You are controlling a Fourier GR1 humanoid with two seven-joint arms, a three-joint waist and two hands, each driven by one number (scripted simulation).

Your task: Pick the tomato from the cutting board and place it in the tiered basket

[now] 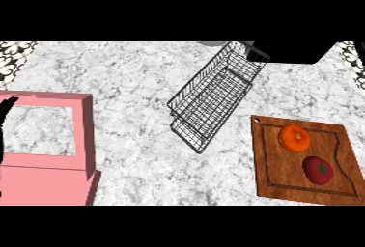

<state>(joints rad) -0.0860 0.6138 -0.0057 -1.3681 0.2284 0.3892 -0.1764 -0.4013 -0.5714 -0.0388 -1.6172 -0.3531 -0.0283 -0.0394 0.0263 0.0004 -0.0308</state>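
The red tomato (318,170) with a green stem lies on the near right part of the wooden cutting board (273,166), at the right of the counter. The black wire tiered basket (214,99) stands in the middle of the counter, up and to the left of the board, with nothing in it. A thin black sliver at the left edge looks like part of my left hand (7,118), far from the tomato; too little of it shows to judge its state. My right hand is out of sight.
An orange fruit (294,137) lies on the board just behind the tomato. A pink blocky object (50,171) with a rectangular opening fills the near left. A dark object (299,52) sits at the far right, behind the basket.
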